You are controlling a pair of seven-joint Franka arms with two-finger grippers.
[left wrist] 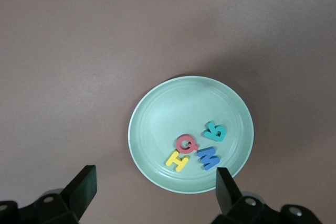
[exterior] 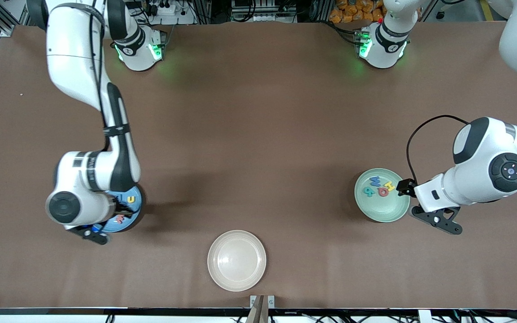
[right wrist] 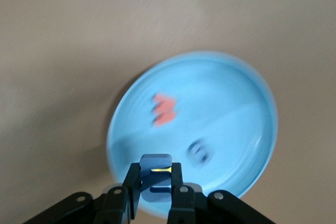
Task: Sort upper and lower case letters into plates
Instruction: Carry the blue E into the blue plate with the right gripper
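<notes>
Right tool [right wrist: 156,190] is over the blue plate [right wrist: 220,93], fingers pinched together on a small letter piece [right wrist: 156,163]. The piece looks pale blue with a yellowish strip showing, but it's blurry, so I can't tell which letter it is. Under it in the plate there's a red-orange letter [right wrist: 164,109] that looks like an M or W, plus a darker letter [right wrist: 199,151] I can't make out. In the front view most of that plate is hidden under the right arm's wrist, and just a yellow letter [exterior: 130,198] and the red one show at its edge.

Left tool [left wrist: 155,184] hangs just beside the mint green plate [left wrist: 157,116], at the rim toward the left arm's end of the surface, fingers spread wide apart with nothing between them. Four letters sit in that plate, bunched together: a yellow H [left wrist: 177,160], a red Q [left wrist: 187,143], a blue M [left wrist: 209,157] and a teal R.

The two plates sit well apart on the brown surface [exterior: 258,134], blue at the right arm's end and green at the left arm's end. Between them, nearer the front camera, is a cream-white plate [exterior: 237,260].
</notes>
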